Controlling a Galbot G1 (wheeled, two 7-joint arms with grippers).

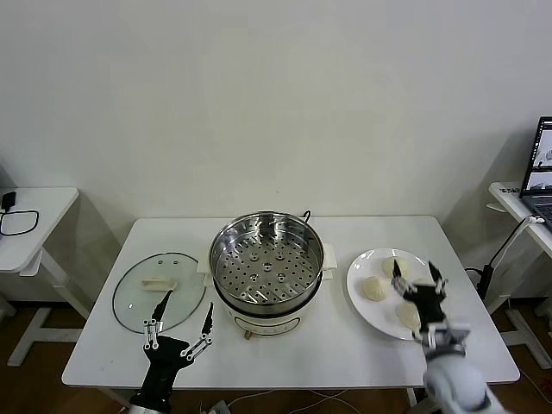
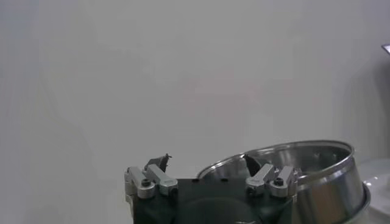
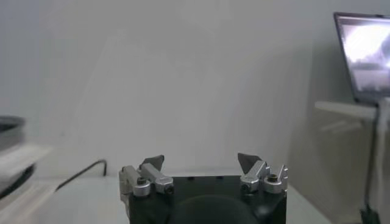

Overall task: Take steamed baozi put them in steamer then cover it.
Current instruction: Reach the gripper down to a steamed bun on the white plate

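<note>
The steamer (image 1: pixel 267 263), a shiny steel basket with a perforated bottom on a cream base, stands at the table's middle and holds nothing. Its rim also shows in the left wrist view (image 2: pixel 317 167). Four cream-white baozi (image 1: pixel 374 289) lie on a white plate (image 1: pixel 358 280) to its right; one is partly hidden behind my right gripper (image 1: pixel 417 278). That gripper is open and hovers above the plate's near side. My left gripper (image 1: pixel 184 314) is open, near the table's front left, just in front of the glass lid (image 1: pixel 159 291). Both wrist views show empty open jaws.
The glass lid with a cream handle lies flat left of the steamer. A white side table with a cable (image 1: pixel 21 220) stands far left. A laptop (image 1: pixel 539 168) sits on a desk at the right, also in the right wrist view (image 3: pixel 364 55).
</note>
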